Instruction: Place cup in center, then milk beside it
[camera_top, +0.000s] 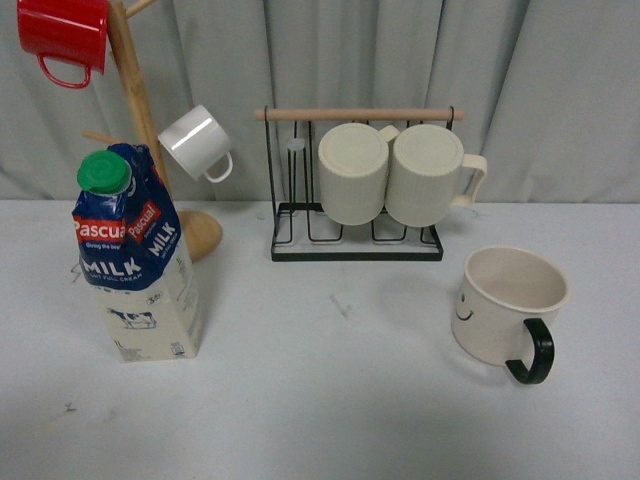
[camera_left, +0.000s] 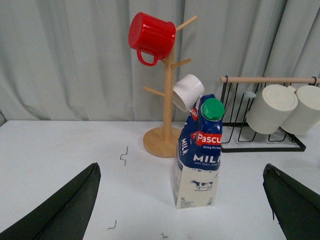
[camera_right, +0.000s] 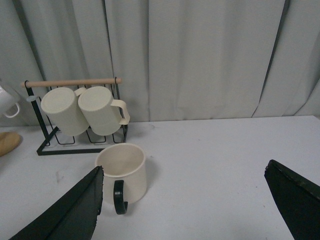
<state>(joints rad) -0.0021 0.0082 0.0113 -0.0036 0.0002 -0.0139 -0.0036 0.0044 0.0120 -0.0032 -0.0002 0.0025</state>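
The left fingers are spread wide and hold nothing. The right fingers are likewise spread wide and empty. Neither touches a task item, so no step is complete.

The center is bare surface. Its black corner marks are small and faint, and the full outline cannot be traced. Risk: the cup is set off-target because the marks are misread.

The cup stands upright at the right side of the surface, well apart from the center, with its black handle toward the robot. Risk: a grasp on one thin wall lets the wide cup swing or slip. A grasp across the handle may twist it.

The milk stands upright at the left side. It is tall and narrow. Risk: a sideways nudge from either arm, or a high pinch near the cap, probably topples it. Moving it first breaks the task order.

Behind the cup stands the wire rack with two ribbed mugs. Behind the milk stands the mug tree, with a white mug hanging close above the carton. Risk: an overshoot or a high lift strikes these.
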